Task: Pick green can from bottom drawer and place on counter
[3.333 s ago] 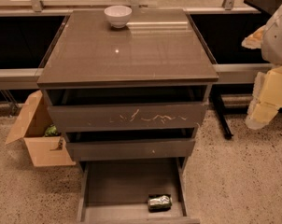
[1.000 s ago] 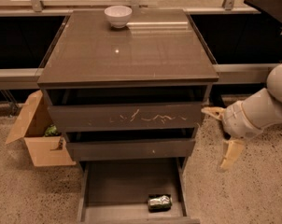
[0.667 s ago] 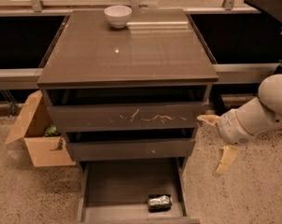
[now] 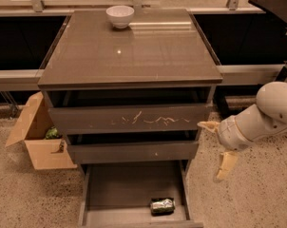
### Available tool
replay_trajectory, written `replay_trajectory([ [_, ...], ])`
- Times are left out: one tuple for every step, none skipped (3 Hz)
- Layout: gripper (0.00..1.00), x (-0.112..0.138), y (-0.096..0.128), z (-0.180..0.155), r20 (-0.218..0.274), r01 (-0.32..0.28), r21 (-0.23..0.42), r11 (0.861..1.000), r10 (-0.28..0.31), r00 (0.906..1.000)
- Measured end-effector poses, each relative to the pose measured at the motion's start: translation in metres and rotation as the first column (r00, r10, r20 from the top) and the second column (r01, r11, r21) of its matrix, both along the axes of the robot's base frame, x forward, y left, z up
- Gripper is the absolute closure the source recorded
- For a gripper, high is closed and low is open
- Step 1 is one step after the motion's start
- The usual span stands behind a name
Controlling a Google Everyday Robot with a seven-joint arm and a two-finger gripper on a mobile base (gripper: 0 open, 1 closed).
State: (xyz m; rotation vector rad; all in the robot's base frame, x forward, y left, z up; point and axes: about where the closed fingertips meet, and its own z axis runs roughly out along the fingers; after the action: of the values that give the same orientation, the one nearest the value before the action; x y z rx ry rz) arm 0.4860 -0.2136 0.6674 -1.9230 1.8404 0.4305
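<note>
The gripper [image 4: 217, 146] has eased slightly left and lower than a moment ago. It now hangs above and to the right of the pulled-out bottom drawer [image 4: 129, 186], with its two fingers spread wide and nothing between them. The green can [image 4: 162, 205] has not moved and lies on its side in that drawer's front right corner.

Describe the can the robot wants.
Find the dark grey-brown three-drawer cabinet, the robot's open cream tool hanging at its right; its lowest drawer is pulled open. Near that drawer's front right lies a small crinkled green-and-silver can, the only thing in it.
</note>
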Motion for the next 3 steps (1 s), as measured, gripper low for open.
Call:
replay_trajectory([
  [0.0, -0.004, 0.007, -0.065, -0.026, -0.01, -0.007, 1.0, 0.01, 0.9996],
  [0.0, 0.001, 0.016, -0.121, -0.017, 0.002, -0.02, 1.0, -0.002, 0.9999],
  [0.0, 0.011, 0.022, -0.155, -0.019, 0.026, -0.008, 1.0, -0.027, 0.9995],
])
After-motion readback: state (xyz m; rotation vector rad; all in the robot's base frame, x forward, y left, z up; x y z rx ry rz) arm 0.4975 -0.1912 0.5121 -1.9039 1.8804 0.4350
